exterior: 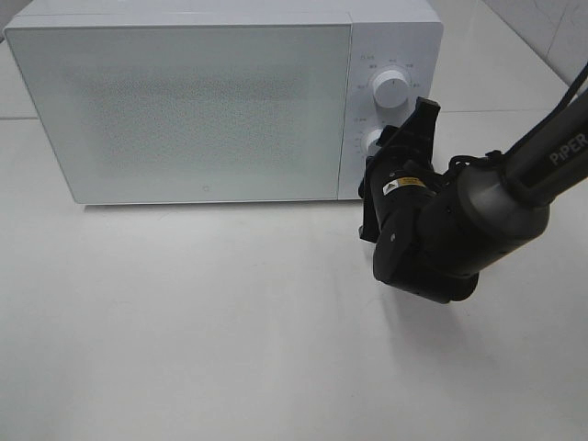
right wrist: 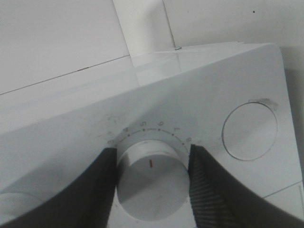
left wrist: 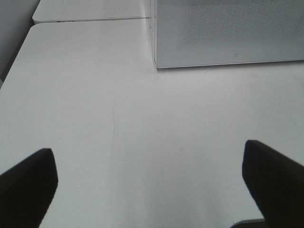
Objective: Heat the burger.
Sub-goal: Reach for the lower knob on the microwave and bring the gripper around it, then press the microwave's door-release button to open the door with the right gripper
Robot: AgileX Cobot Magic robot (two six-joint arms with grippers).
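Surface: pale white matte tabletop (exterior: 184, 322), bare across the lower half of the exterior frame.
Oven: white box-shaped microwave oven (exterior: 184, 101) across the upper left and centre of that frame, frosted door shut.
Burger: not visible in any view. I judge it sits behind the shut door, but the frosted panel hides whatever is inside.
My right pincer (exterior: 400, 133): right of centre in the exterior frame, clamped on the white round plastic lower dial (right wrist: 151, 183) with its red tick. My dark fingers (right wrist: 95, 190) press against both of its sides.
My left pincer (left wrist: 152, 190): spread wide apart, holding nothing, over bare tabletop in front of the oven's corner.
Risk 1: the dial is smooth and my contact narrow, so my pads may slip as I twist and the heating would not start.
Risk 2: turning too far would set too long a time and overheat the food.
Risk 3: pushing forward while twisting could shove the oven back or strain my wrist.
Risk 4: if the burger is not inside, I heat nothing.
Count: 1 microwave oven; 2 dials, the white round upper dial (exterior: 390, 90) free and the lower dial gripped; 1 flat round white disc (right wrist: 249, 135) beside the lower dial; 2 pincers; 0 burgers in sight.
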